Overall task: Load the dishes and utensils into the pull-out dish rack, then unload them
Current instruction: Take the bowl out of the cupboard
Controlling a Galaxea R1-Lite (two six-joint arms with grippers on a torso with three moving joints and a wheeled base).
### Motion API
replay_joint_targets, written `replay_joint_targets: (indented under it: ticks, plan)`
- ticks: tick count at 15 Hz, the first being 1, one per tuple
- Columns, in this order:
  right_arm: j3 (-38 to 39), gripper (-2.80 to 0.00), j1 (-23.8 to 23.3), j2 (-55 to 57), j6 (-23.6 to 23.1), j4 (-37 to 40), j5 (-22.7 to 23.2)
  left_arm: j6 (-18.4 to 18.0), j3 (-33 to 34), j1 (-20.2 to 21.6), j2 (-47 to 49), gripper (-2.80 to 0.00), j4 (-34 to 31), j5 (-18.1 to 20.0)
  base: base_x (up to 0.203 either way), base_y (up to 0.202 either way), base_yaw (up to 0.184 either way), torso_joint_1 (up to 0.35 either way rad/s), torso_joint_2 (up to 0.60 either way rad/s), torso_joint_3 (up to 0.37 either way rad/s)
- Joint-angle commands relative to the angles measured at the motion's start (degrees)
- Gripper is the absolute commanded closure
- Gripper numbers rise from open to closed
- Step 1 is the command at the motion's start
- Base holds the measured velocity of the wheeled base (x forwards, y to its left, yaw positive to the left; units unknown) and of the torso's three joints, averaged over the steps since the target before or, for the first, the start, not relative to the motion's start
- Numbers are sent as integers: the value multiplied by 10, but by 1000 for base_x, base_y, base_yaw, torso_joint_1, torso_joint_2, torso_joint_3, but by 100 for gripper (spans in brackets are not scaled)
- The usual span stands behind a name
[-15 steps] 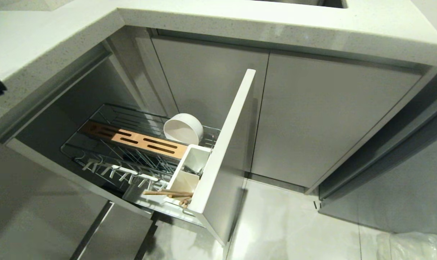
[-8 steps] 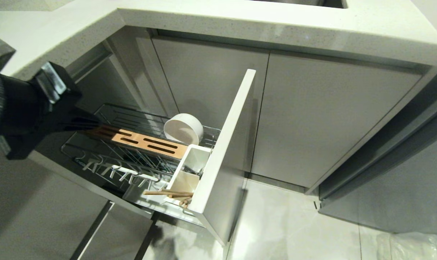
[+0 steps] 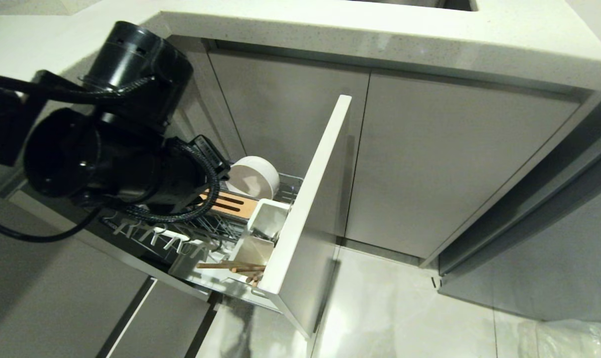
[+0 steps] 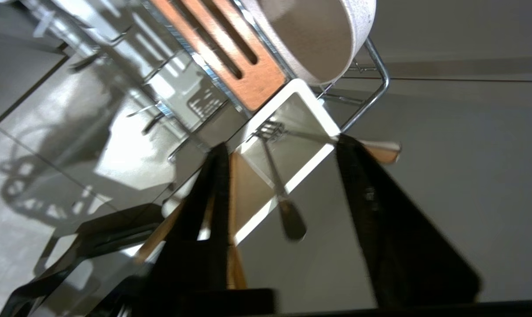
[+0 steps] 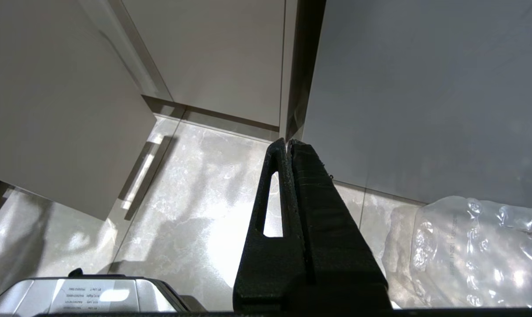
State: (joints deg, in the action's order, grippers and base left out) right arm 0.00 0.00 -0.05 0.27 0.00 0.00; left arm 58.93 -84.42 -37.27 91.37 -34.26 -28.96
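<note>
Left gripper (image 4: 279, 149): fingers apart, empty, just above the caddy (image 4: 292, 145), pointing into it.
Spoon (image 4: 277, 176): upright in the caddy, handle running up between the fingers.
Chopsticks (image 3: 235, 267): in the caddy, leaning out.
Bowl (image 3: 253, 176): behind the caddy.
Right gripper (image 5: 288, 145): pinched together, well away.
Writing: perhaps none legible.

Left arm reaching, right arm parked

My left arm (image 3: 111, 149) stretches forward and down from the left side of the head view, black wrist bent, cable looped round it. My left gripper (image 4: 279, 149) has its two fingers spread apart, holding nothing. My right gripper (image 5: 288, 145) hangs low, fingers pressed together.
</note>
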Motion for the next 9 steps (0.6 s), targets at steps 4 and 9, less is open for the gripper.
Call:
replay_joint_targets:
  ticks: [4,9]
  plan:
    - [0,0,0,0,0,0,0,-23,-17,20,81,-280,78,0,0,0,0,0,0,0]
    - [0,0,0,0,0,0,0,-55,-26,67,113,-280,137,55,0,0,0,0,0,0]
